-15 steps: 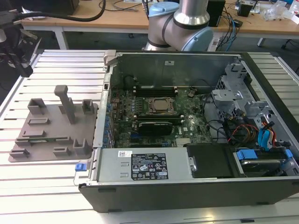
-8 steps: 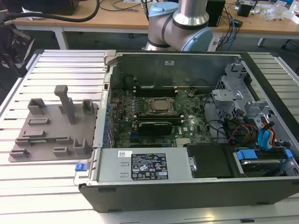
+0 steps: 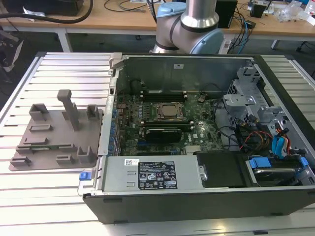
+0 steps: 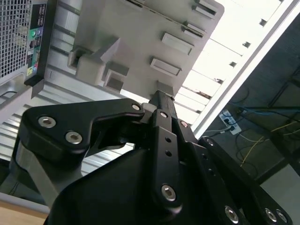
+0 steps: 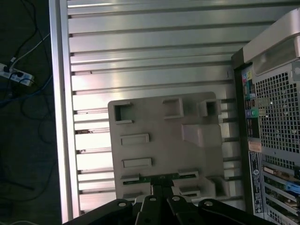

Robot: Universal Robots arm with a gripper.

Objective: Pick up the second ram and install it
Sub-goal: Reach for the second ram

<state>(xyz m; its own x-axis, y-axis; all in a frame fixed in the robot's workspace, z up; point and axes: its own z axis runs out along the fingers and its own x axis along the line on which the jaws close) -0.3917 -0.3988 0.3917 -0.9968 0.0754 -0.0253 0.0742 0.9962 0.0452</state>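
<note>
Slatted metal desk [image 5: 140, 47], carrying an open computer case [image 3: 197, 177] and, beside it toward the desk's outer edge, a grey tray [image 5: 159, 126] with raised blocks. Step in hand, as I judge it: the approach for the pick, with nothing lifted yet. My tool [image 5: 161, 188] hangs well above the tray, clenched on nothing and lined up over the second ram [image 5: 159, 178]. The ram is a long, thin green stick lying in a slot along one edge of the tray, between two grey holders. The grasp, I judge, calls for a released tool and a straight descent, square to the stick's thin faces.
</note>
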